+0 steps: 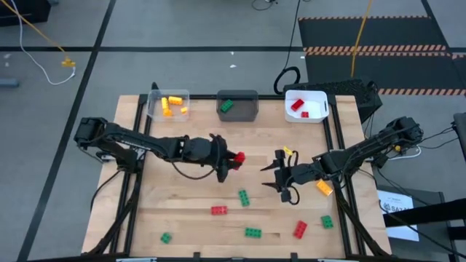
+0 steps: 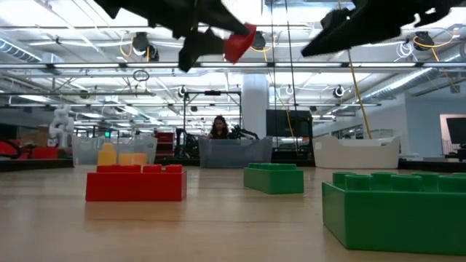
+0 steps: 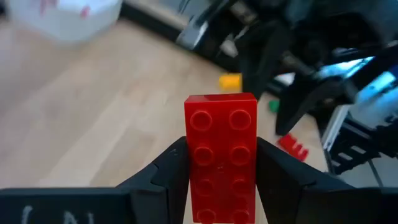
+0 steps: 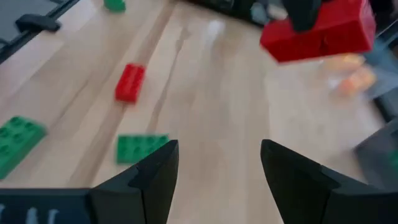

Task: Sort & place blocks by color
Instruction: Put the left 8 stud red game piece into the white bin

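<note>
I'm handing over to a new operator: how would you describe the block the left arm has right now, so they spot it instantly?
Start at the white bin at the table's back right, then look toward the table's middle, where the left gripper hangs above the wood. Between its fingers is a red block, the only block lifted off the table; the other red ones lie on the wood or in the bin.

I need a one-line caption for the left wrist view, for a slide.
Left pincer shut on a red block, held above the wooden table.
</note>
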`<state>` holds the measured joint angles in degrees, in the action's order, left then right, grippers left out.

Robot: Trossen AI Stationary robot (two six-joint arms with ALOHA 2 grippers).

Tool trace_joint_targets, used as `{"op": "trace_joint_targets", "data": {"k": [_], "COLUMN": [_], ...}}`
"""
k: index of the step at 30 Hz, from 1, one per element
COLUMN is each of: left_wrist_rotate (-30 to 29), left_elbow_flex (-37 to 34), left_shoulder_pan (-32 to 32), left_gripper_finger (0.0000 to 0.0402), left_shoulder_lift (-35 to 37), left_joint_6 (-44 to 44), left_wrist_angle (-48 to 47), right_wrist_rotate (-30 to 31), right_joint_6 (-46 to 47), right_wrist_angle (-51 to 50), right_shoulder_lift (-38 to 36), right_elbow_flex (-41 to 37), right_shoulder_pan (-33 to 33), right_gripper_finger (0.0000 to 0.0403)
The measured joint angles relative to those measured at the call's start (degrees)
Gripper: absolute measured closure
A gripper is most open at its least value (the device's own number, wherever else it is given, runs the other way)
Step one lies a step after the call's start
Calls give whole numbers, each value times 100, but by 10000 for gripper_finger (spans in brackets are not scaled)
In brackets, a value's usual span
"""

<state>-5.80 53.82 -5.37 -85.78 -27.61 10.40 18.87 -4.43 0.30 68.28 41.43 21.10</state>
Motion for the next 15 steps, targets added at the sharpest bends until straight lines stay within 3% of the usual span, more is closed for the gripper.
{"op": "trace_joint_targets", "data": {"k": [5,10,15], "left_wrist_rotate": [14,22,496], "left_elbow_flex": [0,6,6], "left_shoulder_pan": [117,315,566], "left_gripper_finger": [254,244,244], "left_shoulder_lift": [7,7,7], "left_joint_6": [871,1516,1929], "left_wrist_angle": [915,1604,803], "right_wrist_rotate": [568,1543,2150], "right_joint_6": [-734,-1406,-2194], "right_wrist_angle": [811,1791,2139], "right_shoulder_lift": [1,-1,-1], "right_elbow_flex": [4,4,4], "right_shoulder_pan": [2,0,0], "right_gripper_finger": [181,181,181]}}
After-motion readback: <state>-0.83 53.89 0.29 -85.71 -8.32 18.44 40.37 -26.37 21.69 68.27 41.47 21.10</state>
